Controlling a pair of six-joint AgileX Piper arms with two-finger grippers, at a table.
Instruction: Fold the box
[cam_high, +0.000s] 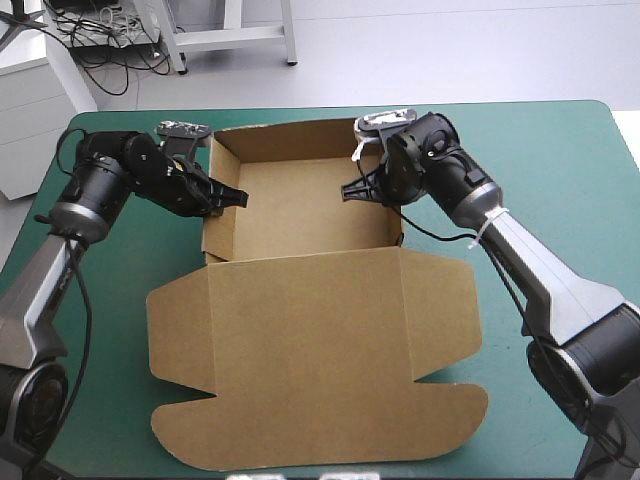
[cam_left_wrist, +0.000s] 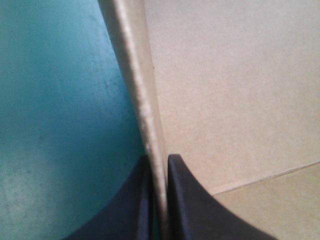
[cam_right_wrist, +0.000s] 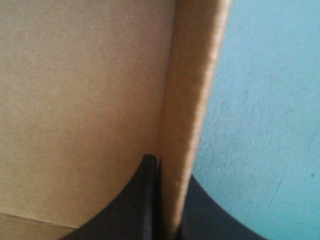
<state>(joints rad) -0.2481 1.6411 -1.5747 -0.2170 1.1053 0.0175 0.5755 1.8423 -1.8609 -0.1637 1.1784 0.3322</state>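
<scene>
- Box (cam_high: 300, 200): brown board, standing as an open tray with its walls raised. It sits from the table's centre toward 12 o'clock. Every face that shows is plain brown.
- Lid (cam_high: 310, 350): slopes down toward the cover, joined at the tray's 6 o'clock wall and spreading toward the table's 6 o'clock edge. It has side flaps at its 9 and 3 o'clock.
- Far wall (cam_high: 290, 135): upright at the tray's 12 o'clock.
- Left wall (cam_high: 218, 235): upright at the tray's 9 o'clock.
- Right wall (cam_high: 393, 228): upright at the tray's 3 o'clock.
- My left gripper (cam_high: 232, 197): comes in from 9 o'clock with its black fingers (cam_left_wrist: 190, 200) all but closed, pinching the left wall's top edge. In my left wrist view the edge runs straight ahead from between them, with brown tray floor on one side and teal-green cover on the other.
- My right gripper (cam_high: 352, 190): comes in from 3 o'clock with its black fingers (cam_right_wrist: 145, 200) likewise all but closed, clamped on the right wall's top edge. In my right wrist view the wall rises from between them, with the tray's inside on one side and cover on the other.
- Cover (cam_high: 560, 180): teal-green, under the box and around it on all sides.
</scene>
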